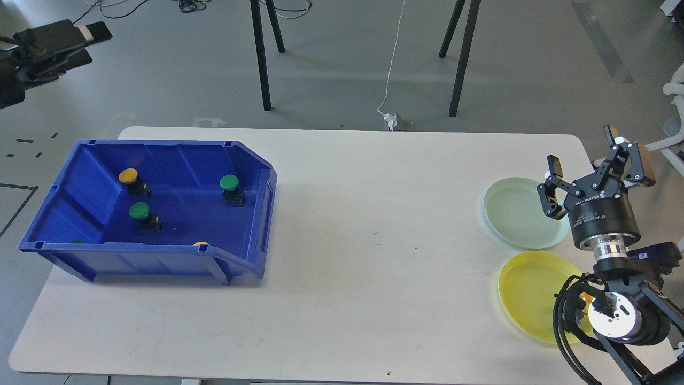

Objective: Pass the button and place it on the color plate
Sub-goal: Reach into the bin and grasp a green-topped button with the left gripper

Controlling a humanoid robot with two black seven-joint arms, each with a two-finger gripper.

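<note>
Five buttons sit in the blue bin [160,214] on the tabletop's [342,240] left: a yellow button [129,175], two green buttons [229,183] [139,211], and two barely visible at the near wall. Far right, the right hand [593,174] hovers with fingers apart, empty, over the green plate [515,214], the yellow plate [529,294] nearer. Whether the left hand [80,40], upper left, is apart or together, I cannot tell.

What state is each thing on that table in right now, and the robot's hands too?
Blue plastic bin: upright, holding buttons.
Yellow-capped push button: upright in bin.
Pale green round plate: empty.
Yellow round plate: holding a button.
Right end effector: open, holding nothing.
Left end effector: unclear.
</note>
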